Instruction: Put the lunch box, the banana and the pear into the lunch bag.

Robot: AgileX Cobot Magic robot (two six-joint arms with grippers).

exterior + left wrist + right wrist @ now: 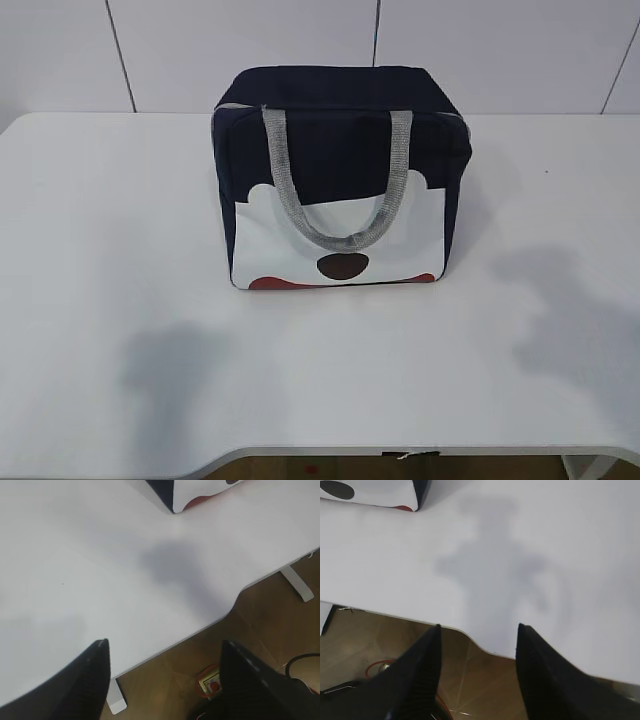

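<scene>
The lunch bag [340, 180] stands upright on the white table [100, 300], well ahead of both grippers. Left gripper [165, 665] and right gripper [477, 650] hang spread and empty above the near edge. No lunch box, banana or pear shows. The bag looks closed, which risks blocking any packing.

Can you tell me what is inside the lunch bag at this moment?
The contents cannot be seen. The lunch bag stands closed on the white table, and its navy fabric hides the inside. No lunch box, banana or pear is visible anywhere outside it.
</scene>
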